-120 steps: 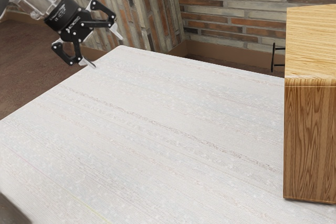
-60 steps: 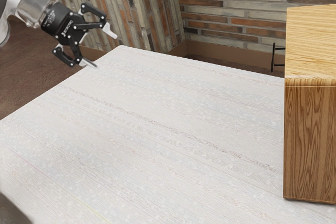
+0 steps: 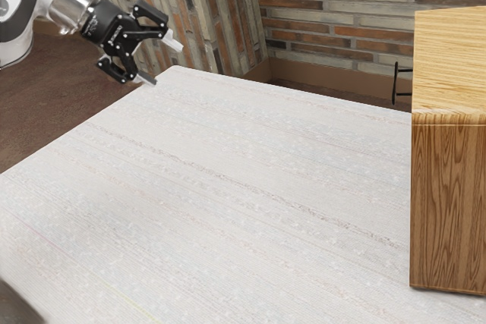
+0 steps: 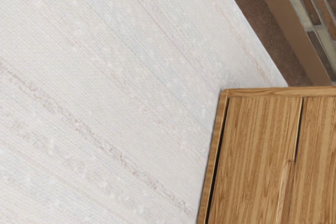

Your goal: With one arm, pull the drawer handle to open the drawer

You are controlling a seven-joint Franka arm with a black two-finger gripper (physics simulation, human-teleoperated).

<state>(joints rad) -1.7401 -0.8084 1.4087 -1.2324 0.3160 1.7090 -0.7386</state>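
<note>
Far across the table (image 3: 228, 187) from the gripper (image 3: 161, 63) sits the drawer handle (image 3: 398, 83); gripper spread wide, empty, to fit it.

Pale board, golden oak.
The table (image 3: 228, 187) is matt, whitewashed wood; the cabinet (image 3: 448, 202) on it is smooth, bold-grained oak with a black handle (image 3: 396, 83); the hand (image 3: 165, 64) is matt black.

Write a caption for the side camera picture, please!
Open gripper hovers over a corner of the table, far from the wooden cabinet and its black handle.
</note>
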